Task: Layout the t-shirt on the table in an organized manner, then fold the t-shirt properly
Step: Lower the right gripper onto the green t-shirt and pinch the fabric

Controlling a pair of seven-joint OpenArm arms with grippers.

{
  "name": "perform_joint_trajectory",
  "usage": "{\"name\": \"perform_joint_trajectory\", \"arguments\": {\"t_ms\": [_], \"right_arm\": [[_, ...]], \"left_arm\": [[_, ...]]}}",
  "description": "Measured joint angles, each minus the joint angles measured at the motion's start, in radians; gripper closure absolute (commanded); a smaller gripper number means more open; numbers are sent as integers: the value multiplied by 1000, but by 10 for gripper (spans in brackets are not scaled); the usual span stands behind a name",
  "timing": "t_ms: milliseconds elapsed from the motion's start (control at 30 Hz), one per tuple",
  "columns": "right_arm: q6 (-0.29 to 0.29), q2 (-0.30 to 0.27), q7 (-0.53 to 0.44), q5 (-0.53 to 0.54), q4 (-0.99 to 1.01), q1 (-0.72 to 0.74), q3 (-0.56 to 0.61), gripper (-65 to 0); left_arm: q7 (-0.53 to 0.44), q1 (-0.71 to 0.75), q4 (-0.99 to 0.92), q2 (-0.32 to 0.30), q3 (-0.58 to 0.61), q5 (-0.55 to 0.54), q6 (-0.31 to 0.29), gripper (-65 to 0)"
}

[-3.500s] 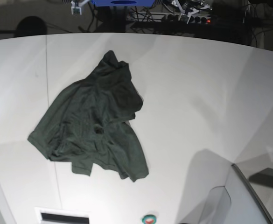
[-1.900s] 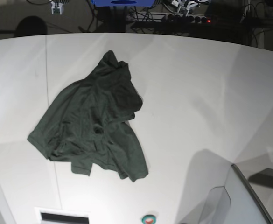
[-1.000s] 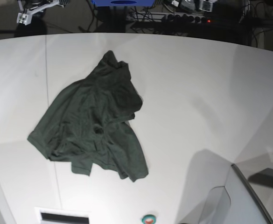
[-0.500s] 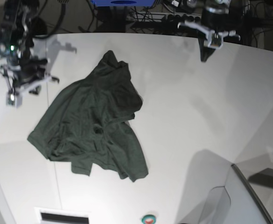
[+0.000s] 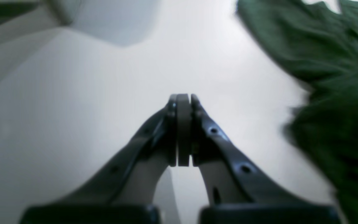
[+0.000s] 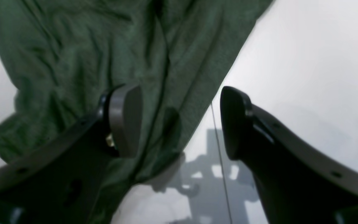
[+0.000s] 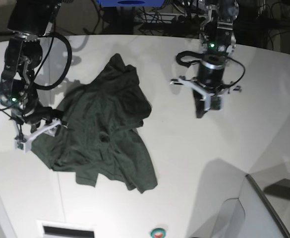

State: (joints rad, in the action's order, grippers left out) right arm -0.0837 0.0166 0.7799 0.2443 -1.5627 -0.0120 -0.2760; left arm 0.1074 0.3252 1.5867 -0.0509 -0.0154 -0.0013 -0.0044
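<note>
The right gripper (image 6: 180,121) hangs spread wide over the t-shirt (image 7: 97,131) at its crumpled edge, apparently grasping nothing. The left gripper (image 5: 183,130) is clenched empty above bare table (image 7: 224,148), the shirt off to one side.

no readable text, no labels, no brand marks, no numbers on any surface in view

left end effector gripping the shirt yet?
No. The left end effector is shut on nothing over bare table, with the t-shirt off to its side.
</note>
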Motion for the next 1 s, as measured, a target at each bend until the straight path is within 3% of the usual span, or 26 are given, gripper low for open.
{"name": "perform_joint_trajectory", "arguments": {"t_ms": [33,133,167,267,333,500,700,800,833,1000], "right_arm": [[0,0,0,-1,0,0,0,-369],[0,0,-5,3,0,3,1,-368],[0,-1,-9,2,0,3,8,-368],[1,-54,-26,-6,2,1,113,-368],[3,-80,-119,-43,26,13,178,-368],[4,-68,-158,-160,220,107,202,-368],[4,-74,-208,-172,307,153,205,-368],[4,-71,-213,-171,305,156,211,-368],[4,-71,-211,-174,296,155,237,-368],[7,-59,-216,-167,256,163,427,-368]], "left_arm": [[34,-16,-5,3,15,0,3,0],[115,-51,-27,1,57,-3,6,-229],[120,-54,-32,1,63,0,5,-268],[110,-35,-39,1,60,-2,5,-235],[69,-5,-40,0,23,-2,3,-199],[-9,78,-38,-36,-80,1,6,-142],[-69,146,-37,-51,-168,0,2,-122],[-75,161,-40,-54,-205,2,8,-25],[-75,161,-40,-53,-213,2,8,0],[-89,161,-40,-45,-220,0,4,0]]}}
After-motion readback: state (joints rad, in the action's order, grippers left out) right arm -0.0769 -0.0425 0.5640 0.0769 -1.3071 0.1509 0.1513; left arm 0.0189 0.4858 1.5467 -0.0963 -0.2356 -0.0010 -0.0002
